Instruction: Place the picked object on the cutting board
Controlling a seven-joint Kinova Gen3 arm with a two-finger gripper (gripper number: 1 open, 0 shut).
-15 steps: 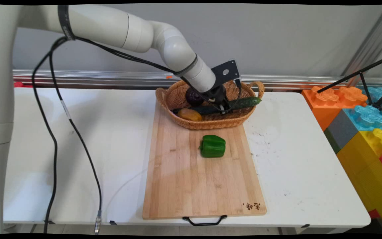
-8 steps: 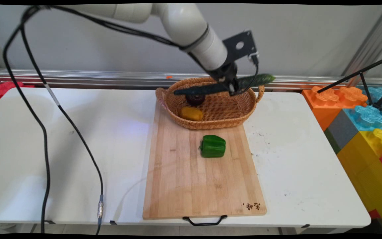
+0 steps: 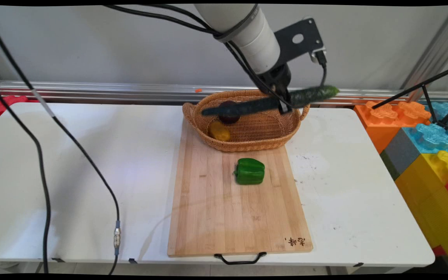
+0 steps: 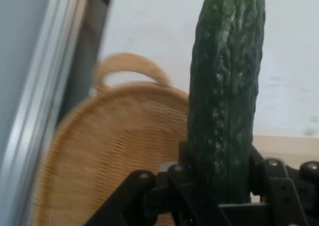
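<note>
We see the hand [image 3: 285, 105] clamped on a long dark green cucumber [image 3: 270, 102], gripping it nearer its right end than its left, so that most of its length reaches out to the left. The cucumber hangs in the air above a woven wicker basket [image 3: 247, 144], lying nearly level with its right end a little higher and poking out past the basket's right handle. In the hand view the cucumber [image 4: 227, 96] rises straight up between the black fingers [image 4: 271, 178], which press against its sides, and the basket [image 4: 109, 151] with one looped handle lies to its left. Inside the basket we make out a dark purple round vegetable [image 3: 228, 116] toward the back — partly hidden behind the cucumber — and a yellow-orange one [image 3: 219, 131] near the front left wall. The basket sits on the far end of a wooden cutting board [image 3: 224, 210], which rests on the white counter [image 3: 91, 155]. A green bell pepper [image 3: 250, 171] lies on the board just in front of the basket, well apart from the hand. Coloured toy blocks [image 3: 422, 136] stand beside the counter's right edge.
</note>
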